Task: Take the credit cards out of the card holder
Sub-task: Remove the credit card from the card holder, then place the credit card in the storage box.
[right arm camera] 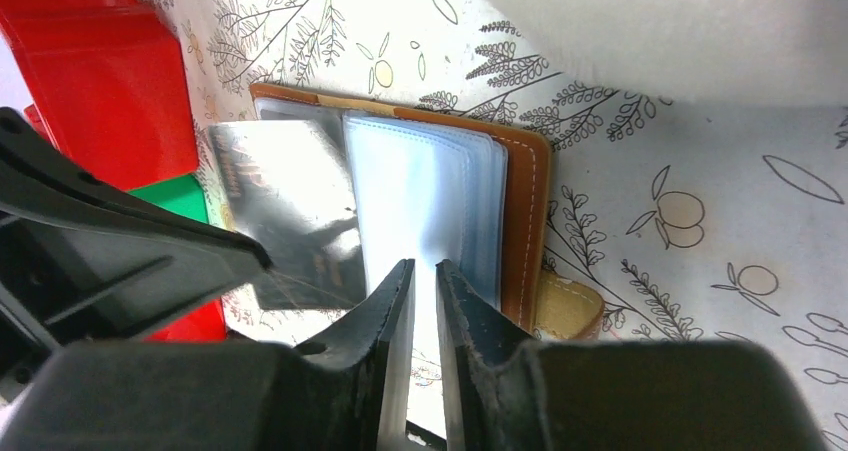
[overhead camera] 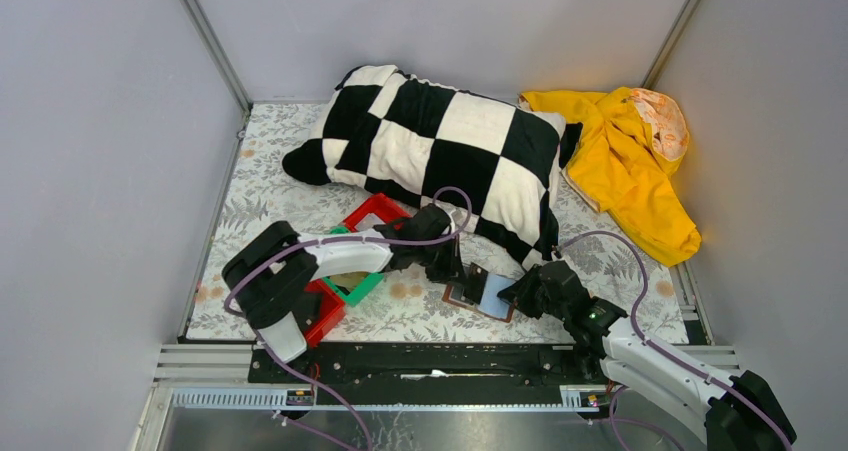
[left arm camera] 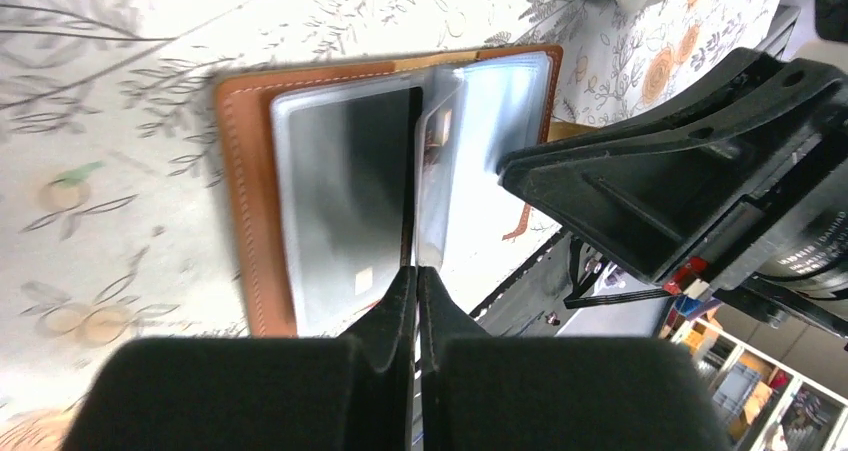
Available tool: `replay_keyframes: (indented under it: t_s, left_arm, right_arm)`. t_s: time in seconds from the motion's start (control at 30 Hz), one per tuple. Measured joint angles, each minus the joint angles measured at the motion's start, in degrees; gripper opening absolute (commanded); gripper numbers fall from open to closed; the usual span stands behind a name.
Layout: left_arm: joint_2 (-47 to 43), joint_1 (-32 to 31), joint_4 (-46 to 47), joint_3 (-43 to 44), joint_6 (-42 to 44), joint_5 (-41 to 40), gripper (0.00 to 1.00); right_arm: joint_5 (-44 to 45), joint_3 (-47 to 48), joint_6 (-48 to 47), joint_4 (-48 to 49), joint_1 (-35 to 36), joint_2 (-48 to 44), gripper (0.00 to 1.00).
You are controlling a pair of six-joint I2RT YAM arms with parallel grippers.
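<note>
From above, the card holder [overhead camera: 490, 295] lies open on the flowered table [overhead camera: 420, 311] with its pale inner faces up. The checked pillow [overhead camera: 440, 146] is just beyond it and the red and green bins [overhead camera: 350, 286] are to its left. The left gripper [overhead camera: 458, 271] reaches over the holder's left half, and the right gripper [overhead camera: 517, 296] meets its right edge. In the left wrist view the left fingers [left arm camera: 395, 301] are pressed together on the near edge of a thin leaf [left arm camera: 412, 171] standing up at the holder's fold. I cannot tell whether it is a bare card or a sleeve. A dark card [left arm camera: 345, 171] with a chip sits in the holder's left face. In the right wrist view the right fingers [right arm camera: 385, 301] stand narrow, with the pale sleeves [right arm camera: 420, 191] running into their gap, apparently clamping the holder's near edge to steady it. The step in hand looks like the first extraction, with a dark card already drawn out and lifted over the holder. The next move calls for carrying the card left to the bins and letting it go while the right side pins the holder.
</note>
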Motion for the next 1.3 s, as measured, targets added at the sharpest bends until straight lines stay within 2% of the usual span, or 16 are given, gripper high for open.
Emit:
replay_keyframes:
  t_s: [0.27,0.43,0.57,0.73,0.97,1.13,1.3]
  left_arm:
    - [-9.31,2.89,-12.61,-0.15,4.81,-6.43,0.00]
    - [-21.20,3.85,-26.75,2.89,6.69,-11.56,0.00]
    - [-30.80,7.58,-36.70,6.32,6.12,-16.02,0.00]
    - [-40.61,12.33,-52.26,9.22,1.46,-23.61,0.00]
    - [-45.75,13.66,-70.82,11.26,-9.49,-34.23,0.00]
    - [-46.16,14.29,-76.81,10.84,-14.60,-38.36,0.00]
    - [-48.63,14.73,-78.20,5.68,-17.84,-41.29,0.00]
  right_arm:
    - [0.09,-0.04,0.59,0.09,0.00,0.17,0.22]
    - [0.17,0.17,0.57,-0.42,0.00,0.13,0.22]
    - [0.33,0.96,0.13,-1.97,0.00,0.11,0.22]
    - [0.46,1.81,-0.76,-3.65,0.00,0.11,0.22]
    - [0.42,1.86,-1.18,-3.63,0.00,0.17,0.22]
    - [0.28,1.90,-1.40,-3.17,0.00,0.72,0.22]
    - [0.09,2.08,-1.44,-2.45,0.00,1.79,0.23]
